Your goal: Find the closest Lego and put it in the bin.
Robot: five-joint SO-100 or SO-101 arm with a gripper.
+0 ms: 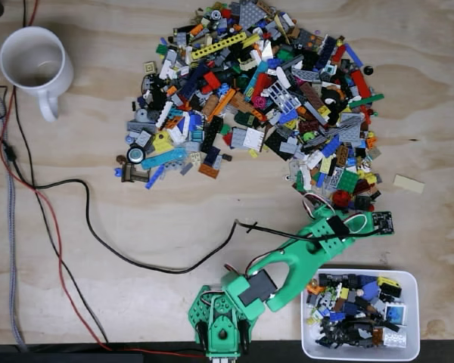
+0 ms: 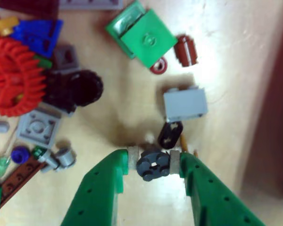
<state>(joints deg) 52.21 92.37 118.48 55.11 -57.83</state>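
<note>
The green gripper (image 2: pixel 153 162) pinched a small dark-grey round Lego plate (image 2: pixel 153 165) by its edges, which might slip out during lifting.

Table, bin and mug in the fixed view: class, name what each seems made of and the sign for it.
Table: unpainted plywood, showing wavy grain.
Bin: likely smooth white plastic, with thin walls and rounded corners.
Mug: probably glazed ceramic, with a thick white rim.

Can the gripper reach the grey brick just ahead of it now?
Probably not yet: the gripper is shut on a dark round piece, and a black link lies between it and the grey brick. Other pieces also lie around the brick.
</note>
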